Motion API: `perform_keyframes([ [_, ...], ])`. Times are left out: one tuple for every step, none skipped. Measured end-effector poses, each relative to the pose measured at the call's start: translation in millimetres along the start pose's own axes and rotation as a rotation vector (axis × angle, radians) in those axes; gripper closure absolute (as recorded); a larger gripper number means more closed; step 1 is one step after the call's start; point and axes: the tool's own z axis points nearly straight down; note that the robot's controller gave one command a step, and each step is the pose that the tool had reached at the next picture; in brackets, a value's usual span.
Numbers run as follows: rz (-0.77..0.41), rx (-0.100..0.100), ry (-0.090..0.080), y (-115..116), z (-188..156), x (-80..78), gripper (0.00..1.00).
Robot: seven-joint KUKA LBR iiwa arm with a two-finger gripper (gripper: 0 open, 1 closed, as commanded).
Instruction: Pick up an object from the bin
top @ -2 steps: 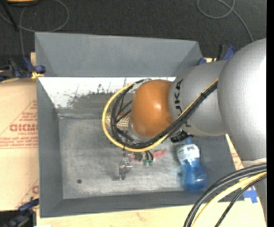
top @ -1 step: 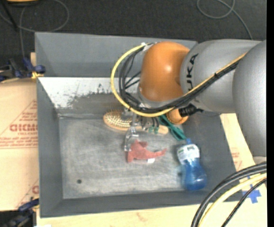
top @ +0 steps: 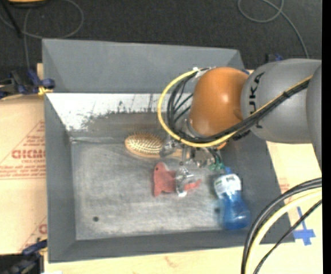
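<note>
My gripper (top: 182,182) hangs low in the middle of the bin, its metal fingertips right beside a small red flat piece (top: 163,178). The red piece lies against the fingers on their left side, and a reddish bit shows to their right as well. A tan oval hairbrush (top: 144,145) lies just behind and to the left of the gripper, near the back wall. A blue bottle with a white label (top: 230,203) rests on its side to the right, close to the bin's right wall.
The arm with its orange cover and yellow and black cables reaches in from the right and hides the bin's back right part. The bin floor to the left and front is bare grey metal.
</note>
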Motion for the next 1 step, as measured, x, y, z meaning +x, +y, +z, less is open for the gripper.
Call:
perform_keyframes([
  [0.164,-0.001,0.001,-3.8,31.2,18.9,0.0],
])
